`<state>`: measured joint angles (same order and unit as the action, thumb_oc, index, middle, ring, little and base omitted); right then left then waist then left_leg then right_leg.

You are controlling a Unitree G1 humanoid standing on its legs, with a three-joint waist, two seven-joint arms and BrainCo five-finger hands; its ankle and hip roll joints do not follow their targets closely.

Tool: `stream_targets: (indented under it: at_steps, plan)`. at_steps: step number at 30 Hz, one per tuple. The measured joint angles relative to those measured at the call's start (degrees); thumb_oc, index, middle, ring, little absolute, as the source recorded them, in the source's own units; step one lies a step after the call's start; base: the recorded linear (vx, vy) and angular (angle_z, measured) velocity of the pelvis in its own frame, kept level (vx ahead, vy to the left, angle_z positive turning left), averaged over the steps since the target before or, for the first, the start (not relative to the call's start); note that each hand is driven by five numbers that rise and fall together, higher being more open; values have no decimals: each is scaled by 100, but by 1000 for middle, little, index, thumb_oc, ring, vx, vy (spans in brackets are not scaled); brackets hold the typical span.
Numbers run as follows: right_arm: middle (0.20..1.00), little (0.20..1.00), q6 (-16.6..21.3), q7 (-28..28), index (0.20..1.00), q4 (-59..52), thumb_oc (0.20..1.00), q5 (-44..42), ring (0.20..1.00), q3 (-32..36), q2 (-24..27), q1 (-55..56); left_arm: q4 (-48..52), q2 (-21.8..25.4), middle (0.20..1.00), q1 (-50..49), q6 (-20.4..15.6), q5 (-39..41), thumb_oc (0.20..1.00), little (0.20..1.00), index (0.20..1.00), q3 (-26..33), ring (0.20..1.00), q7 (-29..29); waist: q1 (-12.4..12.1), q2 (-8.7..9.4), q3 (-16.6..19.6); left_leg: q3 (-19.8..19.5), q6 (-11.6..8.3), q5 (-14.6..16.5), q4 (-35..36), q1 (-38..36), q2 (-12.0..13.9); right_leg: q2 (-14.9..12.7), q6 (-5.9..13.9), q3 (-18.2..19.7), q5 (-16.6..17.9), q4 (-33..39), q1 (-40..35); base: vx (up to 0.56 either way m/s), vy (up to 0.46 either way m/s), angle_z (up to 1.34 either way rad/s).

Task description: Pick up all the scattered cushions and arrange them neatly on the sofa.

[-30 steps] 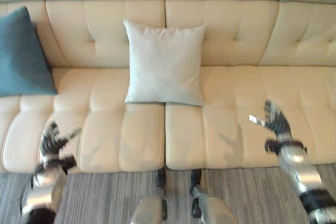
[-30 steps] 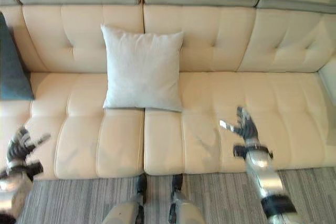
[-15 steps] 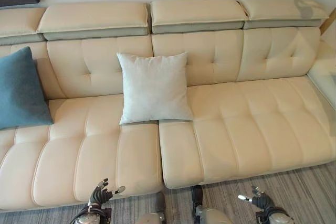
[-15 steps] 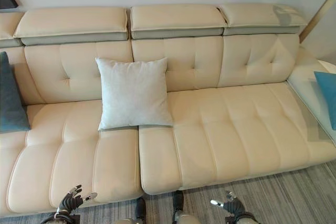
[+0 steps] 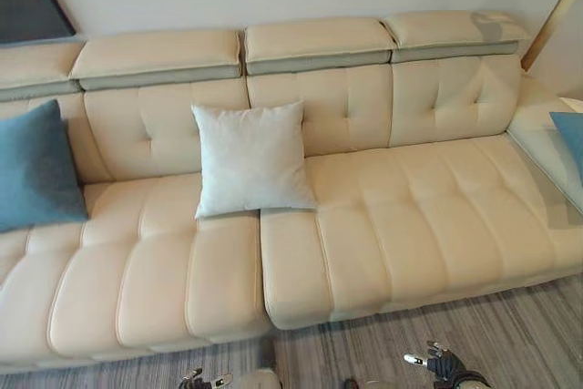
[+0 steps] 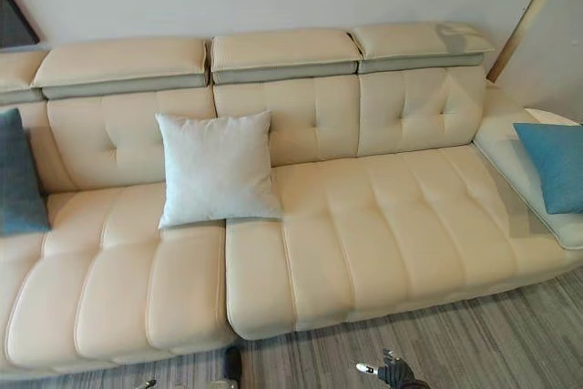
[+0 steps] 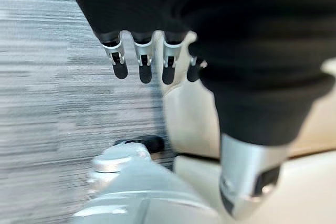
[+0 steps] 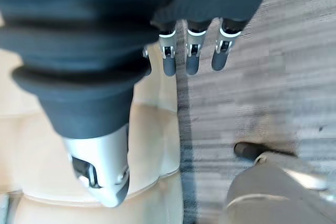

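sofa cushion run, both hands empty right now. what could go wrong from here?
1. The white cushion only leans on the backrest across the seam between two seats; a nudge could tip it forward.
2. The blue cushion on the sofa's right end sits far from the right hand, so reaching it probably means a walk.
3. Both hands, left hand included, hang low over the carpet; raising them close to the seat edge could clip it.

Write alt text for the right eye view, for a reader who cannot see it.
A long cream tufted leather sofa holds a pale grey square cushion propped against its backrest left of centre, a teal cushion at its far left edge and a blue cushion on its right-hand section. The robot's right hand, fingers relaxed and empty, shows at the bottom over grey striped carpet.
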<state>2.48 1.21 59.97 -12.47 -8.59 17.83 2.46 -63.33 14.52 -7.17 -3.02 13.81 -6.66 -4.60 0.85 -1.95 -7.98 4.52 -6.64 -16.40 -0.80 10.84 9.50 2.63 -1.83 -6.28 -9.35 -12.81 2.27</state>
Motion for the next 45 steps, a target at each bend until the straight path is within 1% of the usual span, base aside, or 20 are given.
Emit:
stream_targets:
  at_steps: [1,2,3,5,9,12,17,22,26,28,30,31,32,33,37,38,39,40,41,45]
  plan:
    - [1000,1000,-20,10,1000,21,1000,-3,1000,1,27,-26,93,44,1000,94,-6,60,1000,1000,1000,8,1000,-3,-51,56,-108,-96,-246,8,92,10,17,-65,-144,-14,-176,-251,213,-302,-129,19]
    - [1000,1000,-27,13,1000,26,1000,-2,1000,-1,64,-44,118,41,1000,81,7,91,1000,1000,1000,11,1000,-4,-112,100,-134,-13,-508,499,25,-11,12,-100,-204,-9,-194,-356,406,-243,-112,-31]
    - [1000,1000,-29,50,1000,16,1000,1,1000,-8,91,-116,136,37,1000,71,24,89,1000,1000,1000,18,1000,2,-116,161,-148,-26,-133,887,-180,-157,-220,-251,-245,14,-154,-387,576,-190,-98,-51]
    - [1000,1000,-34,59,1000,2,1000,2,1000,-21,169,-211,175,-3,1000,5,13,90,1000,1000,1000,63,1000,-3,-154,58,-176,72,186,1273,156,-540,-356,-279,-135,13,-107,-405,689,-177,-95,-40]
    - [1000,1000,-63,-14,1000,27,1000,6,1000,-50,131,-139,242,21,1000,16,-4,91,1000,1000,1000,54,1000,9,-123,-9,-271,197,178,1334,64,-585,-337,-309,-89,-5,-7,-522,728,-125,-35,-17]
    - [1000,1000,-59,-26,1000,32,1000,6,1000,-107,52,-34,228,19,1000,131,-2,88,1000,1000,1000,38,1000,28,-105,271,-234,205,334,1758,-1023,-522,-733,-656,-227,-108,468,110,462,-129,40,0]
    - [1000,1000,-61,-60,1000,36,1000,5,1000,-131,53,44,429,-97,1000,120,-4,88,1000,1000,1000,-23,1000,105,45,-9,-67,-166,443,1751,-72,-1375,-838,-352,-64,-142,1109,942,80,-133,82,7]
    - [1000,1000,-48,-56,1000,68,1000,1,1000,-135,-11,25,484,-70,1000,132,5,83,1000,1000,1000,-293,1000,163,67,122,-21,-321,654,1618,371,-1489,-929,-409,192,-47,1391,1316,93,-206,156,-13]
    - [1000,1000,-47,-38,1000,96,1000,-8,1000,38,-60,75,614,-20,1000,124,57,78,1000,1000,1000,-468,1000,214,208,217,-75,2,794,1592,524,-1497,-1152,-519,353,282,1571,1356,314,-165,98,-45]
    - [1000,1000,-41,-4,1000,85,1000,-119,1000,64,-197,-31,646,72,1000,114,70,72,1000,1000,1000,-580,1000,212,172,267,-110,571,836,1600,561,-1452,-1122,-515,520,609,1668,1404,486,-179,17,-122]
    - [1000,1000,-43,-1,1000,125,1000,-140,1000,79,-361,-79,758,176,1000,172,93,60,1000,1000,1000,-688,1000,181,300,420,-141,1288,829,1432,518,-1485,-1078,-628,656,222,1491,1520,685,-150,-18,-162]
    - [1000,1000,-49,5,1000,215,1000,-225,1000,103,-449,-266,785,169,1000,180,92,-56,1000,1000,1000,-666,1000,178,138,235,-214,1661,949,1644,557,-1424,-851,-647,655,-426,1408,1348,817,-85,-35,-177]
    - [1000,1000,-43,6,1000,193,1000,-232,1000,129,-472,-278,786,175,1000,255,103,-130,1000,1000,1000,-663,1000,178,262,283,-211,1933,998,1599,528,-1486,-730,-695,667,-706,1393,1227,858,-87,-72,-218]
    - [1000,1000,-39,14,1000,198,1000,-251,1000,291,-510,-242,801,177,1000,300,95,-172,1000,1000,1000,-682,1000,183,341,137,-259,2508,865,1481,537,-1533,-490,-914,705,-2004,1231,798,873,-8,-75,-164]
    - [1000,1000,-56,121,1000,256,1000,-345,1000,554,-377,-231,642,195,1000,327,103,-380,1000,1000,1000,-683,1000,197,358,240,-214,3711,750,1714,518,-1984,-297,-1370,727,-2364,881,313,605,61,-143,-203]
    - [1000,1000,-53,128,1000,318,1000,-342,1000,632,-312,-98,690,175,1000,474,113,-383,1000,1000,1000,-644,1000,202,461,366,-182,4029,318,1834,444,-2167,-230,-1404,665,-2522,846,468,387,160,-320,-177]
    - [1000,1000,-78,130,1000,430,1000,-345,1000,728,-322,-103,664,207,1000,411,55,-383,1000,1000,1000,-620,1000,190,308,320,-139,4229,378,1802,266,-2304,-201,-1483,200,-3009,1080,522,385,154,-301,-193]
    - [1000,1000,-72,143,1000,399,1000,-344,1000,727,-256,-105,580,152,1000,341,60,-385,1000,1000,1000,-613,1000,213,217,266,-63,4134,373,1921,209,-2306,-134,-1397,14,-2954,1270,540,390,198,-383,-169]
    - [1000,1000,-63,160,1000,306,1000,-344,1000,684,-137,27,444,37,1000,421,113,-386,1000,1000,1000,-614,1000,241,407,74,34,3751,405,1974,211,-2294,-52,-1168,-25,-2892,1292,666,376,140,-278,-100]
    - [1000,1000,-181,179,1000,515,1000,-379,1000,718,106,238,-96,-144,1000,1008,83,-401,1000,1000,1000,-433,1000,227,588,-113,96,3461,320,1908,-333,-2276,322,-767,96,-2496,974,690,381,262,-476,-60]
